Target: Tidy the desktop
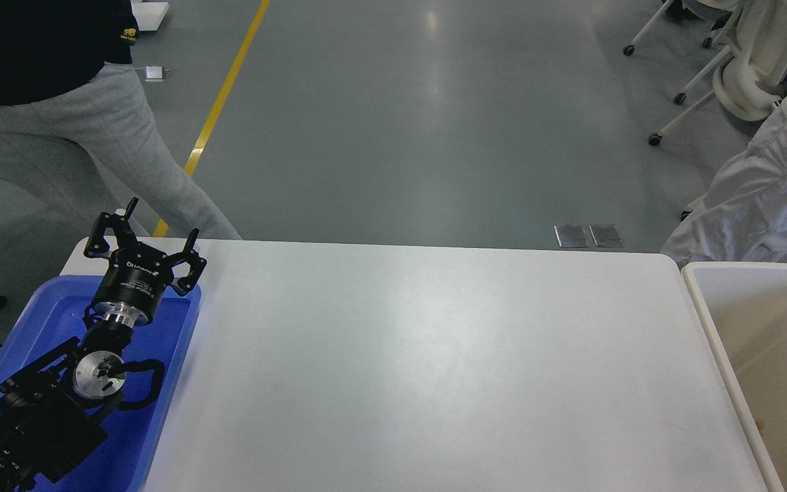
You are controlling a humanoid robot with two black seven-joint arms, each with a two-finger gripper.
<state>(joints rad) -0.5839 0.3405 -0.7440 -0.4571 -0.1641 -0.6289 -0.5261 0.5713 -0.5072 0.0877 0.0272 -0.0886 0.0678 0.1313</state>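
Hovering left end effector (161, 220), lettering unreadable

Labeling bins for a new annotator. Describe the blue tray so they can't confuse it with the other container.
Start at the white desktop filling the view. The blue tray sits at its left edge, under the left tool, whose fingers are spread. Unlike the beige-white tub at the right edge, it is bright blue and shallow.
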